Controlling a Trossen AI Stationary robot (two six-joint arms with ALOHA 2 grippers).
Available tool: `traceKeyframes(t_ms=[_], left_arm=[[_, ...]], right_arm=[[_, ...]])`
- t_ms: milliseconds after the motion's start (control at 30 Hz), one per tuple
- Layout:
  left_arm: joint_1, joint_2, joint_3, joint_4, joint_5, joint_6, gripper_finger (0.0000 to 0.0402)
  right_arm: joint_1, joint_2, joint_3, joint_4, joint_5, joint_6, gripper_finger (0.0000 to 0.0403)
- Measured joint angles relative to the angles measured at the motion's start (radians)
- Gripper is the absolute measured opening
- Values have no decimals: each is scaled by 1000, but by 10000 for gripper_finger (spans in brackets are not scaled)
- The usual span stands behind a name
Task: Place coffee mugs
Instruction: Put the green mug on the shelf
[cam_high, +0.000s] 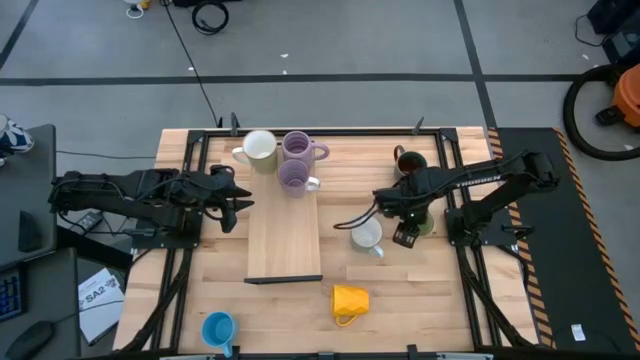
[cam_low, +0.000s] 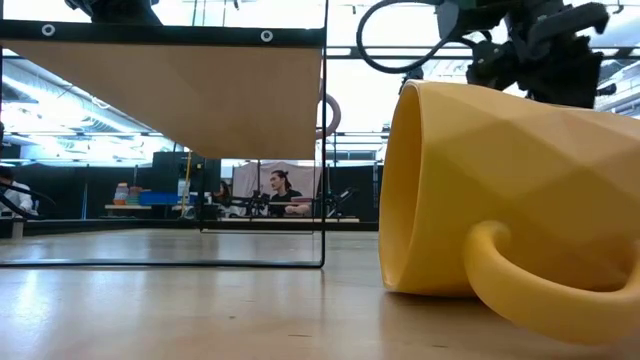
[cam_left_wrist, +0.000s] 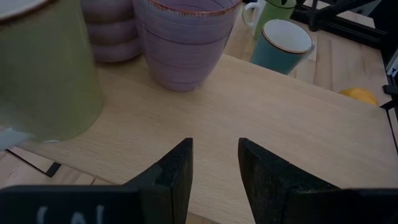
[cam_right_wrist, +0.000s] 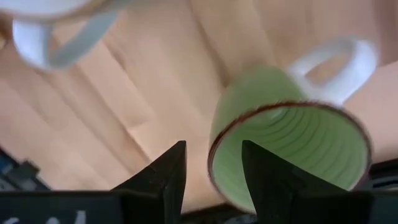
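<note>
From high above, all of the wooden desk (cam_high: 400, 290) in view. Three mugs at the far end of the pale board (cam_high: 285, 235): a cream mug (cam_high: 259, 148), a purple mug (cam_high: 299, 147) and a second purple mug (cam_high: 293, 176) just nearer. Left end effector (cam_high: 240, 200) at the board's left edge, near those mugs, fingers a little apart, holding nothing. Right end effector (cam_high: 402, 222) over the right side of the desk, right by a pale mug (cam_high: 367, 236) and a green mug (cam_high: 424, 222). Dark mug (cam_high: 409, 162) farther back. Yellow mug (cam_high: 351, 301) on its side near the front. Blue mug (cam_high: 218, 328) at the near left.

From desk height, only the yellow mug (cam_low: 510, 190) up close, lying down, handle forward. Person (cam_low: 283, 195) seated far back in the room.

From the left wrist, fingers (cam_left_wrist: 180, 177) apart over bare board, with the purple mug (cam_left_wrist: 183, 40) just ahead and a teal-sided mug (cam_left_wrist: 281, 45) beyond.

From the right wrist, fingers (cam_right_wrist: 165, 174) apart, with one of them at the rim of the green mug (cam_right_wrist: 292, 137). Not gripped yet. White handle (cam_right_wrist: 56, 43) of another mug close by.
</note>
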Motion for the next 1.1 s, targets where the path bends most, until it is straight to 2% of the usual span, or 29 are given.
traceKeyframes(t_ms=[367,633,833,967,1100], left_arm=[[0,0,0,0,0,1,135],[0,0,0,-1,0,2,134],[0,0,0,-1,0,2,135],[0,0,0,-1,0,3,134],[0,0,0,-1,0,3,135]], right_arm=[[0,4,-5,51,75,109,160],[0,5,-66,91,74,202,160],[0,5,-102,130,75,212,158],[1,5,-107,143,90,211,139],[2,5,-107,143,120,211,98]])
